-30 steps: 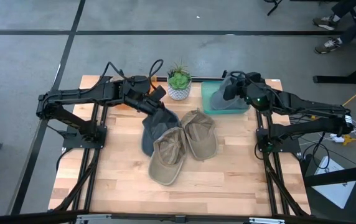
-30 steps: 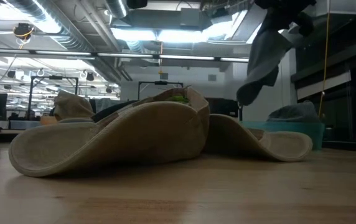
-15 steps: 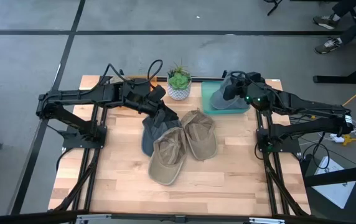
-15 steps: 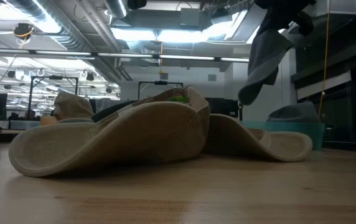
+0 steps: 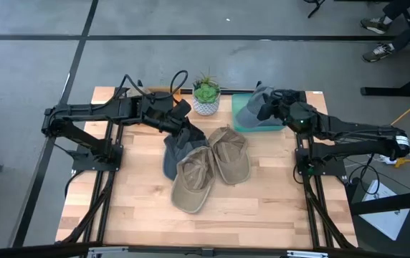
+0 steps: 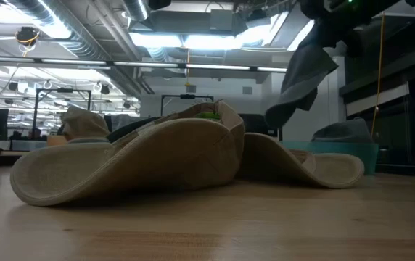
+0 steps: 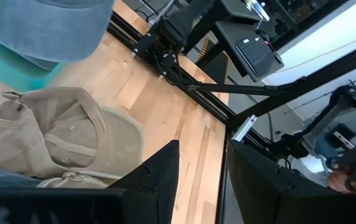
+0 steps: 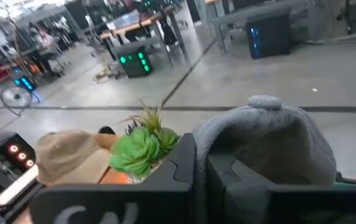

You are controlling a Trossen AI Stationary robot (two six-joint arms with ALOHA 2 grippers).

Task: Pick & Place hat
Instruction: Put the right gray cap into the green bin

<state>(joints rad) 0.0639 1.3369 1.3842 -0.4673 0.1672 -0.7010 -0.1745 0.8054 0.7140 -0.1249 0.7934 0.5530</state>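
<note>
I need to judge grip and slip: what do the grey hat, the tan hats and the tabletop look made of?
Grey hat: soft matte cloth, it droops limply from the shut right gripper. Tan hats: stitched canvas-like fabric, probably cotton. Tabletop: pale wood planks, smooth finish.

Right gripper (image 8: 200, 163) pinched tight on the soft grey fabric hat (image 8: 266, 140), spiky green potted succulent (image 8: 143, 147) just beside it, rounded tan cap (image 8: 71, 157) beyond.

My right gripper (image 5: 268, 104), upper right of the high view, has its fingers pressed together (arm stretched in from the right edge). My left gripper (image 5: 182, 115), upper centre-left, has its fingers partly parted.
</note>
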